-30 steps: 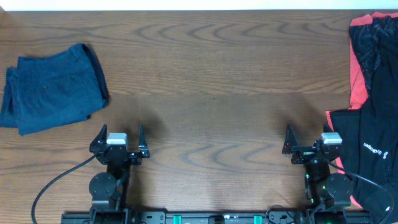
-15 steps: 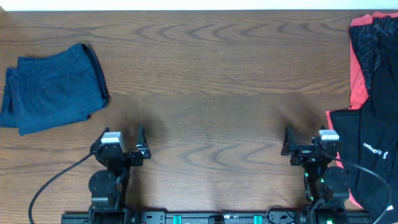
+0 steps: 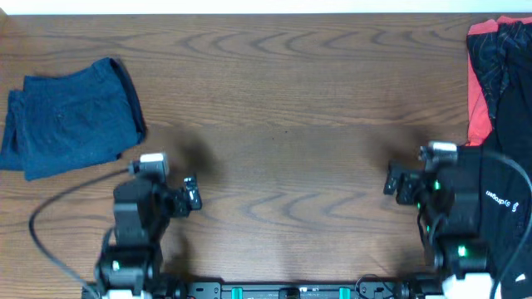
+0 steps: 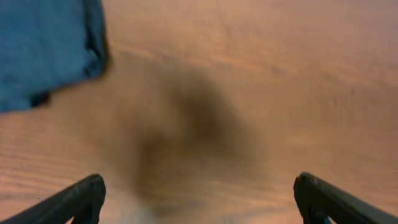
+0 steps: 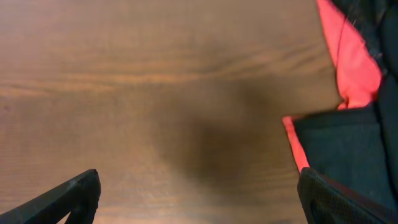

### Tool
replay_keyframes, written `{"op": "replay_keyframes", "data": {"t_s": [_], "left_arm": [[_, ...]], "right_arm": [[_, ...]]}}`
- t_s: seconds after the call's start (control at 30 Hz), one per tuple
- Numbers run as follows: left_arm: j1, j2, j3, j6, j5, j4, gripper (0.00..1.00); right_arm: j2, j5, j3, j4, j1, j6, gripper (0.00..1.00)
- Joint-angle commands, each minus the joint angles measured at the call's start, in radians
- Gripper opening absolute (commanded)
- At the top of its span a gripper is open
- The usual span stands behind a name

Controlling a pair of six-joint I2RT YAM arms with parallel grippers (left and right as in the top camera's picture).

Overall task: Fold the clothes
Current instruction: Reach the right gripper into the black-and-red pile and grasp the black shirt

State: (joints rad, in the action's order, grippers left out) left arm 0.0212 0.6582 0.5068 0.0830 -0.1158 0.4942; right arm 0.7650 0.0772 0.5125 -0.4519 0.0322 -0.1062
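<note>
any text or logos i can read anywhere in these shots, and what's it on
White logo on the black trousers: a short print turned sideways, too small and blurred to read.
No other words, numbers or signs show in any view.

Folded blue garment (image 3: pixel 71 116) left; black trousers (image 3: pixel 499 208), red-black piece (image 3: pixel 495 66) right.
</note>
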Motion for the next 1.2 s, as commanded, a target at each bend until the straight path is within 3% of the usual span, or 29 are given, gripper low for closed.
{"op": "replay_keyframes", "data": {"t_s": [0.0,0.23,0.37,0.53,0.77,1.17], "left_arm": [[-0.005,0.145,0.134,0.013,-0.066,0.063,0.98],[-0.005,0.327,0.294,0.013,-0.068,0.232,0.98],[-0.005,0.352,0.294,0.013,-0.068,0.240,0.98],[-0.005,0.360,0.294,0.013,-0.068,0.238,0.98],[-0.005,0.360,0.294,0.013,-0.068,0.238,0.98],[-0.005,0.360,0.294,0.013,-0.068,0.238,0.98]], "right_arm": [[0.134,0.011,0.102,-0.035,-0.008,-0.009,0.99],[0.340,-0.035,0.210,-0.022,-0.008,-0.008,0.99],[0.396,0.158,0.210,0.011,-0.029,-0.017,0.99],[0.470,0.373,0.210,0.015,-0.129,-0.132,0.99],[0.602,0.377,0.209,0.101,-0.296,-0.223,0.82],[0.812,0.333,0.209,0.254,-0.322,-0.223,0.74]]}}
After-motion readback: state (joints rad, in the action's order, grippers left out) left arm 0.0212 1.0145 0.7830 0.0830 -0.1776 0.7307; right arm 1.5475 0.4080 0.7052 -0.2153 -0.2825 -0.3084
